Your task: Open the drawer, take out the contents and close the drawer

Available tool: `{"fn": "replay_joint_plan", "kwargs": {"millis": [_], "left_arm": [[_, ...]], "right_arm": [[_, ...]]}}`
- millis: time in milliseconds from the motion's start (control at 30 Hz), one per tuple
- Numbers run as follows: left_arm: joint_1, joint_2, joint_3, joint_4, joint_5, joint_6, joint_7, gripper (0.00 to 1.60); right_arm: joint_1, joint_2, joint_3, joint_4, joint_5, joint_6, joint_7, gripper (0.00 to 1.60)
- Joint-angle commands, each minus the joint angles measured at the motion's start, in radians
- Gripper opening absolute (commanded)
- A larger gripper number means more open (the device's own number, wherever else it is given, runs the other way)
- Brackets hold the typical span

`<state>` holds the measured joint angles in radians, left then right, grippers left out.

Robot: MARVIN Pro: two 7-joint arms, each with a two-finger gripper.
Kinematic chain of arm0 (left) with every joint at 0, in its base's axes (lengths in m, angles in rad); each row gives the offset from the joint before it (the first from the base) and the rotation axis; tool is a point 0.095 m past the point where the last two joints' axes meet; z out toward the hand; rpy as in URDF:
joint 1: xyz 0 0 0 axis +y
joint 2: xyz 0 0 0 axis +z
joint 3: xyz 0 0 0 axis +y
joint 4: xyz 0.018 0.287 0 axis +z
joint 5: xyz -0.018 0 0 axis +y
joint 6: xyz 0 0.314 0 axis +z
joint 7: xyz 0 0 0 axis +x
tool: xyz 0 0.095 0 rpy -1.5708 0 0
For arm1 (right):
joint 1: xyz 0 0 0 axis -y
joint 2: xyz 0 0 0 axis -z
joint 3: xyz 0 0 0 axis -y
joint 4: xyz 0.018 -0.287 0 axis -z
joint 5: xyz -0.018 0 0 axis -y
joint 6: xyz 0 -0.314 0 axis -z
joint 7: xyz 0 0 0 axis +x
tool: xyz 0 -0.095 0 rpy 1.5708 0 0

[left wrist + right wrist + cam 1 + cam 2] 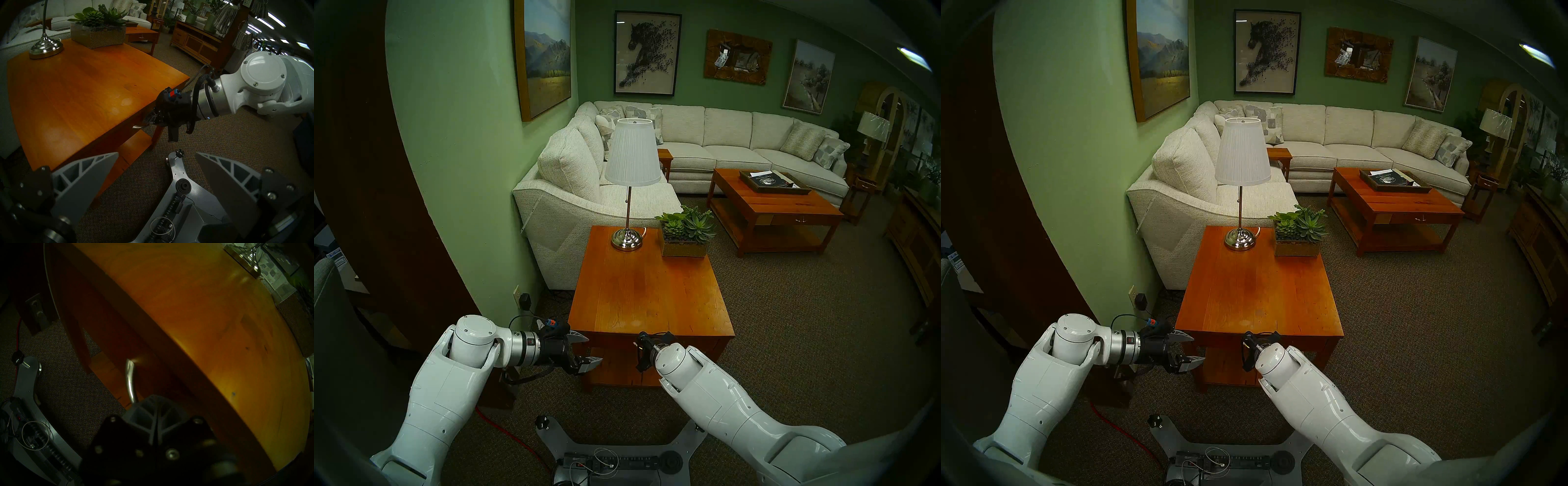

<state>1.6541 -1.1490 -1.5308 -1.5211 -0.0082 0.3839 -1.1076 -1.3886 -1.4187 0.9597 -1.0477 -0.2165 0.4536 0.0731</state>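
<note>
The drawer (117,134) sits shut under the front edge of the orange-brown end table (650,288). Its curved silver handle (129,378) also shows in the left wrist view (138,126). My right gripper (153,399) is at the drawer front, fingers pressed together over the handle, which runs in under the fingertips. In the left wrist view my right gripper (147,119) sits just below the tabletop edge. My left gripper (595,348) is open and empty, level with the table's front left corner. The contents are hidden.
A lamp (626,239) and a succulent planter (685,237) stand at the back of the tabletop. A white sofa (551,203) is behind the table, a lower shelf (619,370) beneath it. My base (609,451) is on the carpet in front. A coffee table (772,210) stands far right.
</note>
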Motion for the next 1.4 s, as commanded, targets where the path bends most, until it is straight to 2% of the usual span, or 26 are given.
{"fn": "replay_joint_plan", "kwargs": {"millis": [0, 167, 400, 433, 500, 1067, 1367], "left_arm": [[-0.022, 0.001, -0.008, -0.02, -0.006, 0.0, -0.003, 1.6], [-0.022, 0.001, -0.008, -0.019, -0.005, -0.001, -0.003, 1.6], [-0.022, 0.0, -0.008, -0.018, -0.004, -0.002, -0.002, 1.6], [-0.022, 0.0, -0.008, -0.017, -0.004, -0.002, -0.002, 1.6], [-0.022, 0.0, -0.008, -0.017, -0.003, -0.002, -0.002, 1.6], [-0.022, -0.001, -0.009, -0.017, -0.002, -0.003, -0.003, 1.6], [-0.022, -0.002, -0.009, -0.016, 0.0, -0.004, -0.002, 1.6]], "right_arm": [[-0.085, 0.009, -0.016, -0.046, 0.019, 0.029, 0.03, 0.0], [-0.119, 0.024, -0.034, -0.05, 0.031, 0.033, 0.032, 0.0], [-0.166, 0.039, -0.024, -0.055, 0.046, 0.026, 0.03, 0.0], [-0.15, 0.041, -0.038, -0.039, 0.056, 0.029, 0.034, 0.0], [-0.17, 0.041, -0.026, -0.051, 0.054, 0.021, 0.029, 0.0], [-0.177, 0.056, -0.039, -0.058, 0.081, 0.013, 0.046, 0.0], [-0.201, 0.098, -0.063, -0.073, 0.109, 0.022, 0.063, 0.0]]}}
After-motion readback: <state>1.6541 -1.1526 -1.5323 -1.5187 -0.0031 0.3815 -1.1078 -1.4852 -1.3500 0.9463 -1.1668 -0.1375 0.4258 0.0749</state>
